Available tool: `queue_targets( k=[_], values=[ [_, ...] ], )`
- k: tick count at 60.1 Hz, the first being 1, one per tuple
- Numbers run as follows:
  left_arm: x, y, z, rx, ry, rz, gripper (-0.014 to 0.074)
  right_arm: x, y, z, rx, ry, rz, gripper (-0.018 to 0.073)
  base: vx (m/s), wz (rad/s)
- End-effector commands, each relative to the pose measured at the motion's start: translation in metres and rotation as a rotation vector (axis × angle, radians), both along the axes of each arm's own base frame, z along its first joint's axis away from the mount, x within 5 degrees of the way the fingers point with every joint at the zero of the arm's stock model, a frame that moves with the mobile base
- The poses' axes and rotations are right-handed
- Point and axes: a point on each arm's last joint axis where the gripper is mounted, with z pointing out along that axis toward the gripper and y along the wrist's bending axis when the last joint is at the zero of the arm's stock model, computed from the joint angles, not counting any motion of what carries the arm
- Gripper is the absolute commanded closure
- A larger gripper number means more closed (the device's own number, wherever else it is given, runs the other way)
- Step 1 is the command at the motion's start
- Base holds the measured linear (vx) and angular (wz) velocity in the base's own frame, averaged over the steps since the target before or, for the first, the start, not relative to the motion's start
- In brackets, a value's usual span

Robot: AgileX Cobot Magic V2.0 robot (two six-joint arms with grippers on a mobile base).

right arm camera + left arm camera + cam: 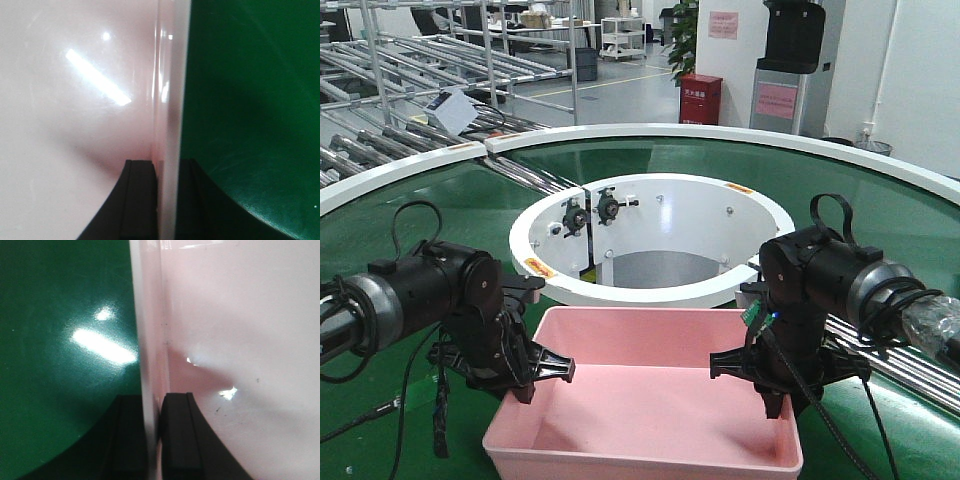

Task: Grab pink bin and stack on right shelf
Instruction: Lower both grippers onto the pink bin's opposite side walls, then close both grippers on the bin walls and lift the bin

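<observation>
The left gripper (538, 380) is seen closed narrowly on the left wall of the pink bin (650, 400), one black finger inside the tub and one outside; in the left wrist view, the left gripper (154, 401) is shown with its inner finger (180, 440) pressed against the pale wall of the pink bin (240, 315). The right gripper (775, 395) is likewise clamped on the opposite wall, and in the right wrist view the right gripper (167, 162) is pictured with the rim of the pink bin (75, 125) caught between both fingers (140, 200). The bin is held low over the green conveyor belt (420, 220), at 6 o'clock in the front view; whether its base is touching the belt cannot be told. The green conveyor belt (60, 340) is visible just outside the left wall, and the green conveyor belt (250, 100) just outside the right wall. A white circular hub (670, 205) is placed at 12 o'clock from the bin, a red cabinet (700, 98) is seen beyond it, and steel roller racks (380, 140) are ranged at 10 o'clock.
</observation>
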Motion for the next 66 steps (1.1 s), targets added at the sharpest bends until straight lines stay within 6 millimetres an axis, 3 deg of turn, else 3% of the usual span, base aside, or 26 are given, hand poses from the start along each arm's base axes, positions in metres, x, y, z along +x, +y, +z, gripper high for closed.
queue_targets(
  k=[1, 12, 17, 25, 36, 43, 54, 66],
  values=[
    [-0.004, -0.005, 0.027, -0.067, -0.056, -0.018, 0.042, -0.006, -0.005, 0.038, -0.015, -0.101, 0.015, 0.0478, 0.0, 0.0],
    [-0.005, -0.005, 0.028, -0.057, -0.054, -0.026, 0.0588, -0.005, -0.005, 0.038, -0.015, -0.103, 0.016, 0.0478, 0.0, 0.0],
    [-0.007, -0.004, 0.035, -0.062, -0.075, -0.029, 0.0605, -0.005, -0.006, 0.04, -0.018, -0.116, 0.023, 0.0478, 0.0, 0.0],
    [-0.019, 0.002, 0.072, -0.087, -0.162, -0.027, 0.0602, -0.01, -0.005, 0.057, 0.002, -0.164, 0.062, 0.0478, 0.0, 0.0],
    [-0.058, 0.012, 0.127, -0.185, -0.314, 0.041, 0.0592, -0.032, -0.004, 0.094, 0.02, -0.299, 0.114, 0.0478, 0.0, 0.0],
    [-0.089, 0.018, 0.127, -0.207, -0.366, 0.055, 0.0592, -0.054, -0.007, 0.104, 0.037, -0.33, 0.131, 0.0477, 0.0, 0.0],
    [-0.138, 0.021, 0.127, -0.304, -0.438, 0.102, 0.0585, -0.087, 0.005, 0.108, 0.082, -0.407, 0.2, 0.0476, 0.0, 0.0],
    [-0.154, 0.025, 0.129, -0.328, -0.472, 0.111, 0.058, -0.093, 0.007, 0.104, 0.097, -0.402, 0.212, 0.0475, 0.0, 0.0]
  ],
)
